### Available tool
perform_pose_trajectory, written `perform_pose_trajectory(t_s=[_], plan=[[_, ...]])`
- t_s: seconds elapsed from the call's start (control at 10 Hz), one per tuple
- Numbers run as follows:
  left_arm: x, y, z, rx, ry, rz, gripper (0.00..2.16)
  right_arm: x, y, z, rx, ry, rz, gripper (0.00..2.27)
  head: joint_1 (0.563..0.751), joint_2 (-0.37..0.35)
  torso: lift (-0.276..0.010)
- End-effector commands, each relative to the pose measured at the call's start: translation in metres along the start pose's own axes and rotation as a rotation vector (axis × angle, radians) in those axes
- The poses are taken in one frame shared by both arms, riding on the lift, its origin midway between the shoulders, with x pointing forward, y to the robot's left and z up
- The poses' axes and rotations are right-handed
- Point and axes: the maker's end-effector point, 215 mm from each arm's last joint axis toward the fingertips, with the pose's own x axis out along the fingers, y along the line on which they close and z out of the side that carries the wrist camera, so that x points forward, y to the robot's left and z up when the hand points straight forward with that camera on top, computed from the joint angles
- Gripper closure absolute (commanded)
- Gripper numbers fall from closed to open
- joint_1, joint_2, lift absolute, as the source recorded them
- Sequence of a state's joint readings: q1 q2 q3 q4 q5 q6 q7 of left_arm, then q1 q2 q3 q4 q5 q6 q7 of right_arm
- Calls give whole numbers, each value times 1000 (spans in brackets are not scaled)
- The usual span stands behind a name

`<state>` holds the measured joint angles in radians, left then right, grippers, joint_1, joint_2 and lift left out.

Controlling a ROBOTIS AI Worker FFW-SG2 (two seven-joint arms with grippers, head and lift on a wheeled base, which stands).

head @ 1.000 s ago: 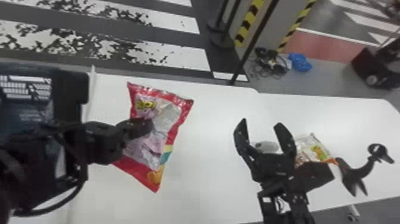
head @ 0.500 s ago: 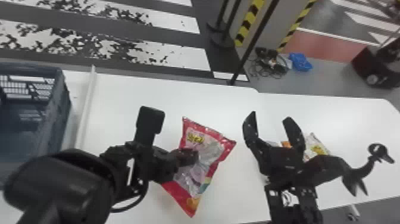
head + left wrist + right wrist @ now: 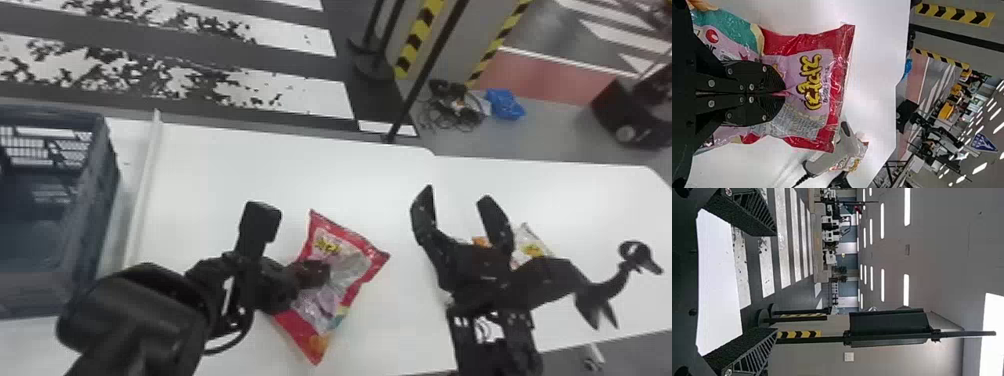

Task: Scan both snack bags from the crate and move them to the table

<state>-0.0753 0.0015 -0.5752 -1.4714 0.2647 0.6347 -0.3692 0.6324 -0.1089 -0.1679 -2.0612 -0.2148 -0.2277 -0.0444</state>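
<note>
Shut on the middle of the red and pink snack bag (image 3: 345,280), my left gripper (image 3: 317,274) is over the middle of the table (image 3: 210,175). In the left wrist view the left gripper (image 3: 783,94) pinches the wrapper of the snack bag (image 3: 809,84). My right gripper (image 3: 460,210) stands open to the right of that bag, its fingers apart; in the right wrist view the right gripper (image 3: 775,280) has nothing between its fingers. Another snack bag (image 3: 530,247) lies behind the right gripper, partly hidden. A grey scanner (image 3: 836,154) shows beside the other bag (image 3: 854,162) in the left wrist view.
A dark blue crate (image 3: 95,200) stands at the far left, beyond a raised white strip (image 3: 145,185). At the right, a black stand (image 3: 600,295) with a looped top rises by the right arm. Poles and cables (image 3: 452,107) are on the floor behind the table.
The left arm has moved right, away from the crate, carrying the red and pink bag towards the right gripper. The right gripper has shifted slightly to the right and stays open.
</note>
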Motion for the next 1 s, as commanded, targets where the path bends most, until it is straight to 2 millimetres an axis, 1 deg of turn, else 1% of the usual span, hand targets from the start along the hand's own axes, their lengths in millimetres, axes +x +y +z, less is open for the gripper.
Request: perform_pose_trajectory(t_s=[0.0,0.1,0.2,0.3,0.4,0.5,0.6,0.7,0.8,0.9], plan=[[5,1,14,33,-44,27,961,-1,0,-5,0,8,0,63,695,-350,-87],[7,0,17,51,-40,30,-2,-1,-2,-5,-2,9,-1,63,695,-350,-87],[6,0,21,56,-47,40,-2,0,-3,-5,-3,9,-2,63,695,-350,-87],[4,-2,33,67,-69,49,66,0,-3,-4,-3,7,-2,66,695,-350,-87],[-5,-10,61,82,-125,57,70,1,-3,-5,-4,9,0,66,695,-350,-87],[-21,-14,90,90,-191,89,70,1,-3,-8,-4,11,0,66,695,-350,-87],[-45,-10,121,86,-268,133,70,1,-4,-10,-4,17,1,66,695,-350,-87],[-78,11,143,74,-337,197,70,2,-6,-12,-5,19,0,66,695,-350,-87],[-116,37,160,64,-399,273,70,4,-5,-14,-1,22,4,66,695,-350,-87],[-157,74,157,57,-424,353,70,5,-2,-21,4,39,13,66,695,-350,-87]])
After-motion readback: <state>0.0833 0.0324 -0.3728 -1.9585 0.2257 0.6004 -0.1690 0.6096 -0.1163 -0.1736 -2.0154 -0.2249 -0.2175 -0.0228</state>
